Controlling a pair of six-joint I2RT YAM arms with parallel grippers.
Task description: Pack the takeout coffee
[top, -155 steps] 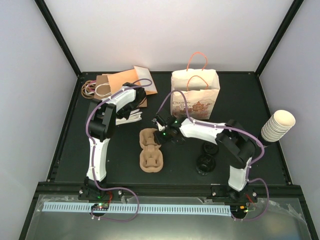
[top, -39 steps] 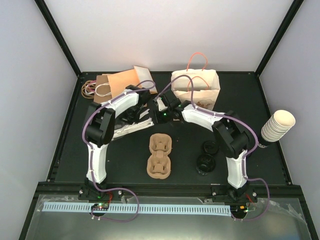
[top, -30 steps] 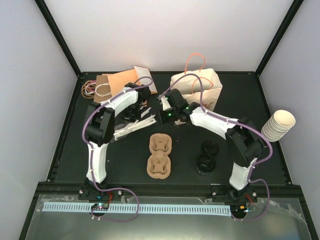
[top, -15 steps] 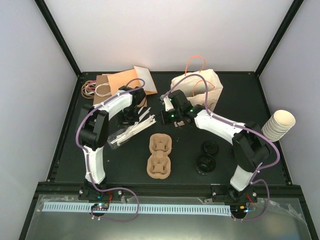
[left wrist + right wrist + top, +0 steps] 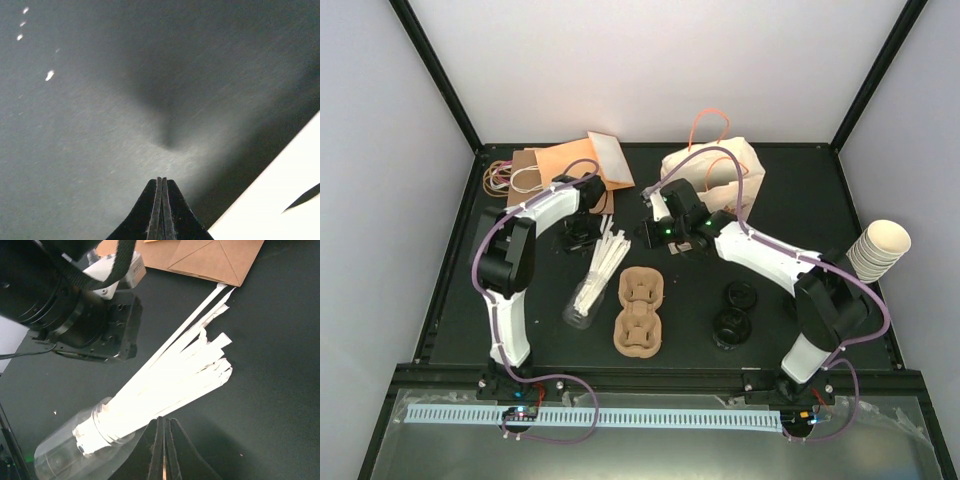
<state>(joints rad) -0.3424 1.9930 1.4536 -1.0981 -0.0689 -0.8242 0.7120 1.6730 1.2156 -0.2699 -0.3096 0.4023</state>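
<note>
Jar (image 5: pixel 580 308) lying beside carrier (image 5: pixel 640 312) | left pincer (image 5: pixel 160 182) closed | right pincer (image 5: pixel 163 421) closed

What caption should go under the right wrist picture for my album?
A clear jar lies tipped, white wrapped straws fanning out across the black table.
</note>
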